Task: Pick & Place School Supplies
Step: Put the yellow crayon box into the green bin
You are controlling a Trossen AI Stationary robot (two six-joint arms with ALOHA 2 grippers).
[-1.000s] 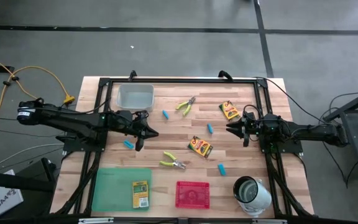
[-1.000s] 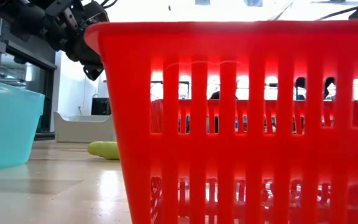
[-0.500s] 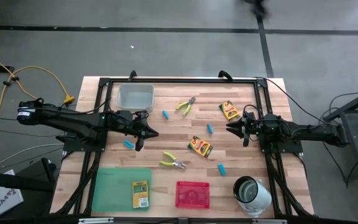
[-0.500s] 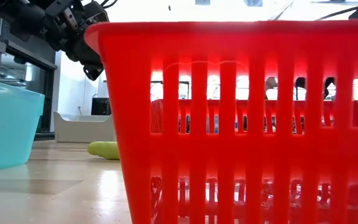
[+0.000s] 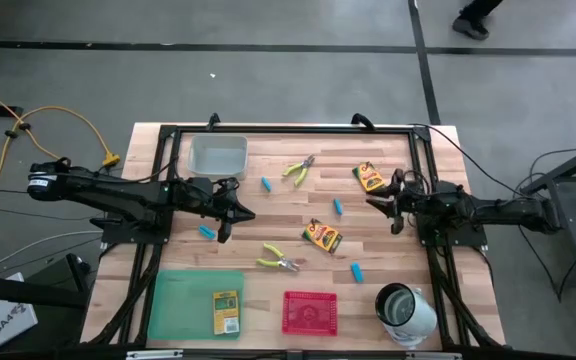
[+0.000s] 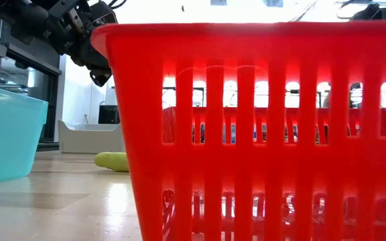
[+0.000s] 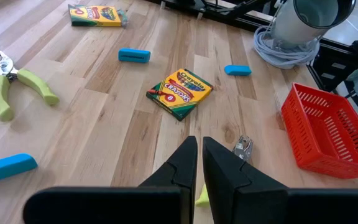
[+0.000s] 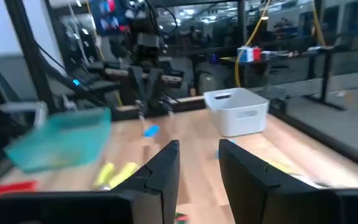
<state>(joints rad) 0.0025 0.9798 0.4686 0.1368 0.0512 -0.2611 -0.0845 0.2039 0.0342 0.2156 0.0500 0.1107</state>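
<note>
Crayon boxes lie flat at the far right (image 5: 371,178), mid-table (image 5: 322,236) and inside the green tray (image 5: 227,311). Light-blue pieces lie scattered on the wood (image 5: 266,184), (image 5: 338,207), (image 5: 206,232), (image 5: 356,271). One pair of pliers (image 5: 299,170) lies toward the far edge, another (image 5: 279,262) toward the near edge. My left gripper (image 5: 238,211) hovers left of centre, shut and empty (image 7: 199,149), above the table with the mid-table box (image 7: 179,92) ahead of it. My right gripper (image 5: 378,204) hovers at the right, open and empty (image 8: 197,152), pointing level toward the left arm.
A clear tray (image 5: 218,154) stands at the far left, a green tray (image 5: 183,300) at the near left, and a red basket (image 5: 310,311) at near centre fills the low view (image 6: 246,134). A white-and-metal cup (image 5: 405,308) lies at the near right. A black frame borders the table.
My right gripper has risen a little, tipped up toward level and rolled about its own axis, staying open and empty. My left gripper has kept still. Nothing on the table has moved.
</note>
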